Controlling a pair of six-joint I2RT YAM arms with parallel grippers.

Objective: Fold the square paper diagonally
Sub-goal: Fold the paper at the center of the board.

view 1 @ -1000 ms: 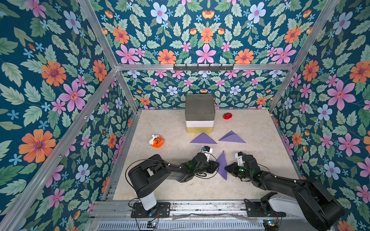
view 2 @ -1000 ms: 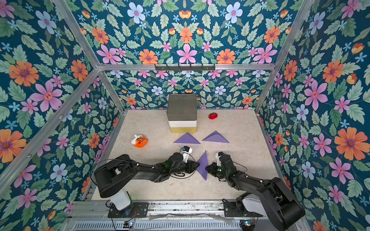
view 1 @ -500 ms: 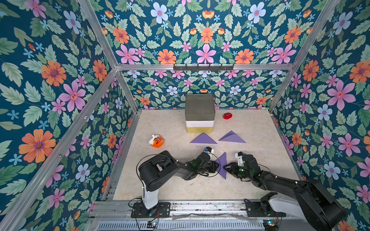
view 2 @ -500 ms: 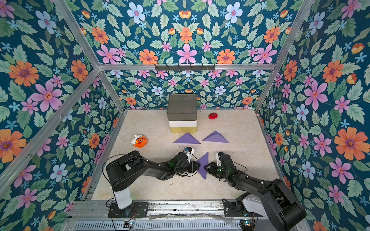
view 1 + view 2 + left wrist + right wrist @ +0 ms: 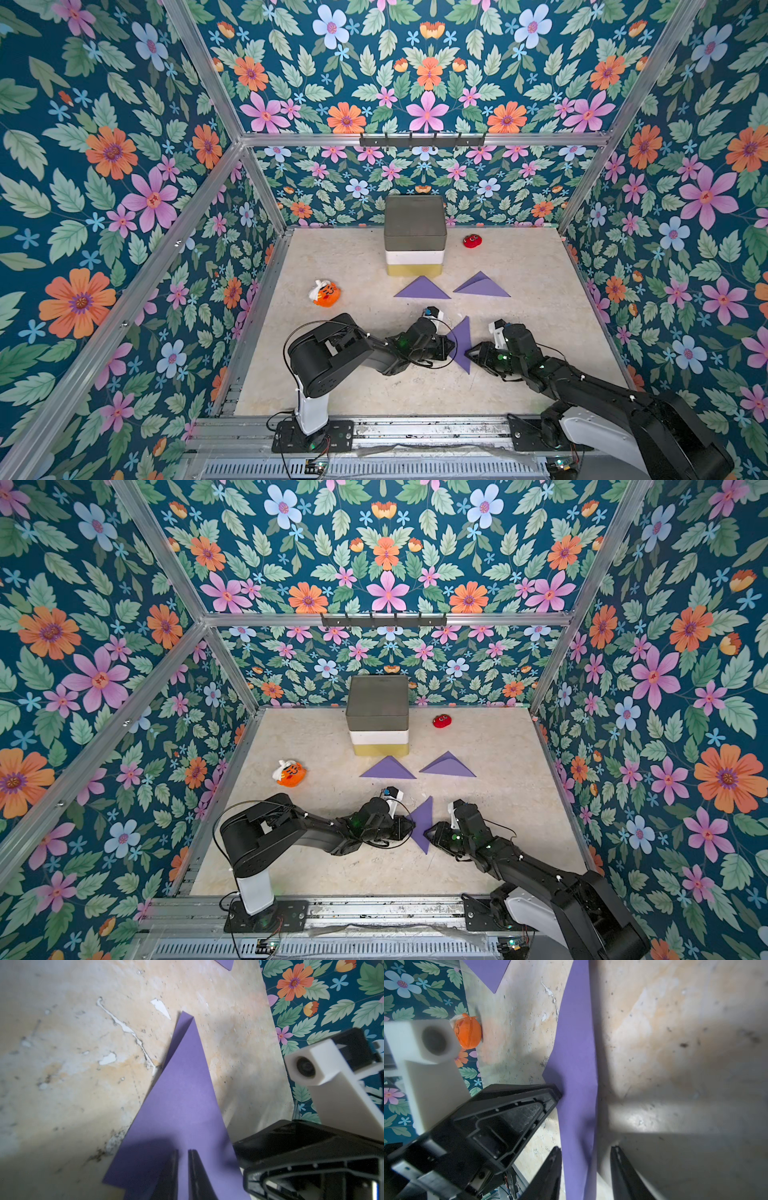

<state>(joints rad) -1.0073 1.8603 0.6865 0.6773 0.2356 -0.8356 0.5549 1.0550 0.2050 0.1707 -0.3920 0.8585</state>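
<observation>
- Left gripper (image 5: 182, 1150): fingers almost pressed together, bearing on the folded purple paper (image 5: 182, 1088), probably pinning it.
- Right gripper (image 5: 586, 1148): fingers spread, straddling the paper's long edge, likely positioned for creasing.

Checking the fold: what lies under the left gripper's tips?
The folded purple paper triangle lies under the left gripper. Its lower layer shows only as a sliver near the far tip; the rest is covered.

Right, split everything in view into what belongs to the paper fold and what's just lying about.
Job: purple paper between the grippers, left gripper, right gripper.
Lying about: two folded purple triangles, orange pumpkin toy, red toy, stacked boxes.
</observation>
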